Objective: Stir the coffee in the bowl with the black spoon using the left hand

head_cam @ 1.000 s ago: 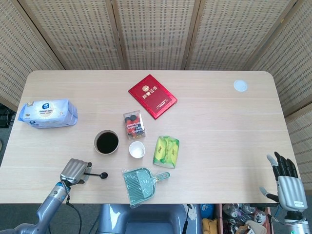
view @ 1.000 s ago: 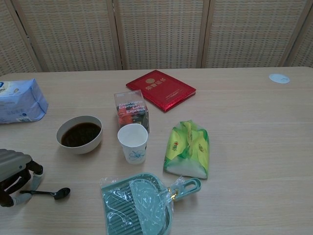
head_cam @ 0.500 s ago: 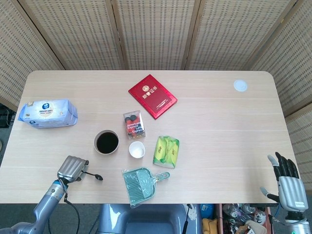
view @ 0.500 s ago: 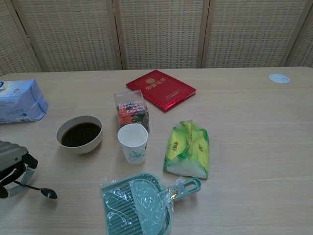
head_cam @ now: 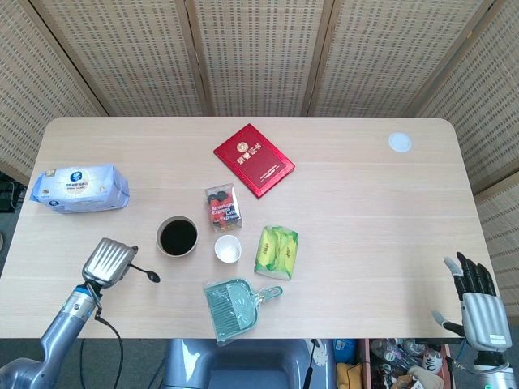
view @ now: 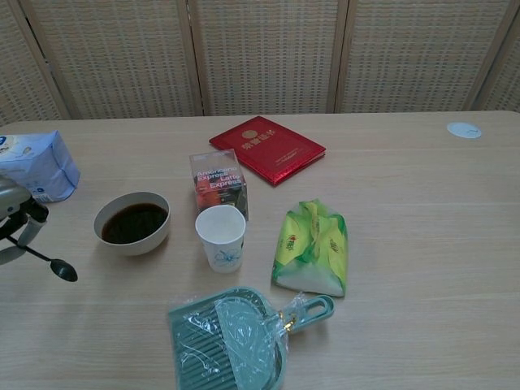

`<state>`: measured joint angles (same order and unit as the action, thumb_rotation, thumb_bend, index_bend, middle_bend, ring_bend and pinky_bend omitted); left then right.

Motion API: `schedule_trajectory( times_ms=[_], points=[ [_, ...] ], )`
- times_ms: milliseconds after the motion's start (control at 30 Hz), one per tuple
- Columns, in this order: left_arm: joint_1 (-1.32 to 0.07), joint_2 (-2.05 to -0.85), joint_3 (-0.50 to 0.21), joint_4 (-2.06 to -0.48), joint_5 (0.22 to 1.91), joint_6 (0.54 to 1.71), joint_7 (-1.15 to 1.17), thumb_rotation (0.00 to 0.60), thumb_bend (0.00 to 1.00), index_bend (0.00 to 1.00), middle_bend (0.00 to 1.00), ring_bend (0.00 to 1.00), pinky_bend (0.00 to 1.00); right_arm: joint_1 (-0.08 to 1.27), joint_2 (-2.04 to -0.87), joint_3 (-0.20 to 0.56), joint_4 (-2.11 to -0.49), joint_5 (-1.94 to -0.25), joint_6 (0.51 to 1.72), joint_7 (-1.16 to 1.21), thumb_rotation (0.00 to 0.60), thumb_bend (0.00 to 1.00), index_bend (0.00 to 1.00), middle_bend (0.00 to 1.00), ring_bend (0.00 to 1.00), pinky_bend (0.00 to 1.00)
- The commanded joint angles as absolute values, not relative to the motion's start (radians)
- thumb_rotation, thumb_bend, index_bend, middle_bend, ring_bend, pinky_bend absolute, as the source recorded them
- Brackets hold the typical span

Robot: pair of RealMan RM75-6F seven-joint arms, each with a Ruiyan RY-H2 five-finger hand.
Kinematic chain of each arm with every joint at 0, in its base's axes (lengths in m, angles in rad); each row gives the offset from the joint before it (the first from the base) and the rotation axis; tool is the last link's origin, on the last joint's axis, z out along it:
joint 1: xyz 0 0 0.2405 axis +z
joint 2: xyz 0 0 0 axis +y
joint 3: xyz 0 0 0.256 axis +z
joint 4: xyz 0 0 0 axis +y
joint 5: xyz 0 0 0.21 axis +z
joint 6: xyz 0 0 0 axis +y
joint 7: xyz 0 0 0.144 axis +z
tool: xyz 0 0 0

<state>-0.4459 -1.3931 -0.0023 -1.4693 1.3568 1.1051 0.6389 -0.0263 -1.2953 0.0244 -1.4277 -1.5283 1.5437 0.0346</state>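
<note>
While the black spoon is already picked up and off the table, no stirring has begun: its head hangs in the air just to the left of the bowl, and the coffee inside looks flat and undisturbed. What appears to be left is carrying the spoon across over the rim, lowering its head into the dark liquid, and making the stirring circles.

The left hand sits near the table's front left edge, close beside the bowl but not touching it. Its fingers are curled together and clamped on the spoon's thin handle, with the handle slanting down and to the right so the head points toward the bowl. In the chest view only the edge of this hand shows at the left border, the spoon dangling below it, clear of the table surface.

The right hand is well apart from everything, off the table's front right corner. Its fingers are open and point forward, about level, and it holds nothing.

Just right of the bowl stands a white paper cup, which the spoon's path should not need to cross.
</note>
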Motion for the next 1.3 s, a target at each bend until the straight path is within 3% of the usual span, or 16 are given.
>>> schedule_trajectory(
  times_ms=[33, 633, 1300],
  points=[
    [-0.499, -1.353, -0.041, -1.462, 1.435, 1.161, 0.779, 0.6, 0.41, 0.67, 0.81, 0.72, 0.7, -0.026, -1.296, 0.024, -1.429, -1.532, 1.547, 0.036, 0.6, 0.24, 0.07, 0.02, 0.0, 0.0],
    [-0.671, -1.469, -0.057, -1.25, 1.518, 1.039, 1.1, 0.6, 0.41, 0.71, 0.76, 0.69, 0.69, -0.032, -1.297, 0.024, -1.424, -1.539, 1.562, 0.048, 0.6, 0.24, 0.07, 0.02, 0.0, 0.0],
    [-0.716, -1.624, -0.033, -1.133, 1.529, 1.004, 1.177, 0.6, 0.41, 0.71, 0.76, 0.69, 0.69, -0.039, -1.3, 0.026, -1.405, -1.522, 1.556, 0.068, 0.6, 0.24, 0.07, 0.02, 0.0, 0.0]
  ],
)
